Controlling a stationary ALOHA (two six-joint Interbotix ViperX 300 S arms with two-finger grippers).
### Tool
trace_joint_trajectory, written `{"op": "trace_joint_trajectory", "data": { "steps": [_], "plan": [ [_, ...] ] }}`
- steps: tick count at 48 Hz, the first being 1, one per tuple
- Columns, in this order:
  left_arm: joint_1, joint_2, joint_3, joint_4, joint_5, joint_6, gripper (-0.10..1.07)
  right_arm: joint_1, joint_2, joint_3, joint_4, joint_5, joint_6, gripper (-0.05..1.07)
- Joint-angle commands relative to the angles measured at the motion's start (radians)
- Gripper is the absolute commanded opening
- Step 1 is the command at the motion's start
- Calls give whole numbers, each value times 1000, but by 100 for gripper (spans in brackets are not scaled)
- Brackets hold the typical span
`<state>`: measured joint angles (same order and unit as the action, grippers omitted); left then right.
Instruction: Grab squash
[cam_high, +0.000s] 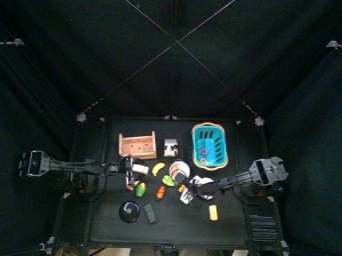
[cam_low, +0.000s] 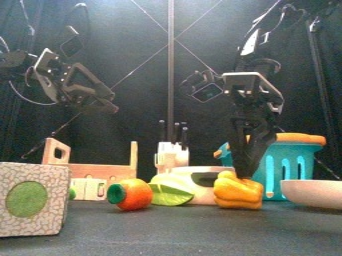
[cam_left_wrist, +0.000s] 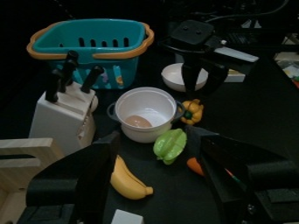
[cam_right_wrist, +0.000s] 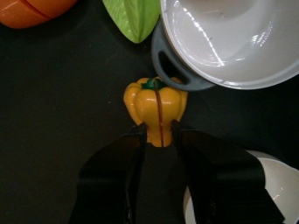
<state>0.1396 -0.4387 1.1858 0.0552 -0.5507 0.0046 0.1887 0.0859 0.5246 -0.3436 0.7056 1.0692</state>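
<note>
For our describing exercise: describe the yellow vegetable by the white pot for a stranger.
Find the teal basket; near it stands a white pot. Beside the pot lies the yellow vegetable, lobed and green-stemmed, unlike the all-green piece nearby.

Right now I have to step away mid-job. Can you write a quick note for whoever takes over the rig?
Left gripper: open, empty, held up on the left side, away from the food.
Right gripper: closed, pointing down, jaws on either side of the squash's narrow end.
Squash: lying on the table right beside the white pot, not lifted.
Done: approach and line-up.
Left: lift the squash, probably minding the pot next to it.
</note>
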Motion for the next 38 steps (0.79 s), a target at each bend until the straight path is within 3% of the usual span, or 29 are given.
{"op": "trace_joint_trajectory", "data": {
  "steps": [1,5,20,38],
  "plan": [
    [0,-3,-8,-2,-6,2,95,3,-46,-21,-9,12,2,71],
    [0,-3,-8,-2,-5,2,95,8,-55,-23,-29,31,2,73],
    [0,-3,-8,-2,-5,2,95,17,-51,-23,-61,5,3,99],
    [0,-3,-8,-2,-5,2,95,12,17,-14,-92,-32,2,100]
  ]
}}
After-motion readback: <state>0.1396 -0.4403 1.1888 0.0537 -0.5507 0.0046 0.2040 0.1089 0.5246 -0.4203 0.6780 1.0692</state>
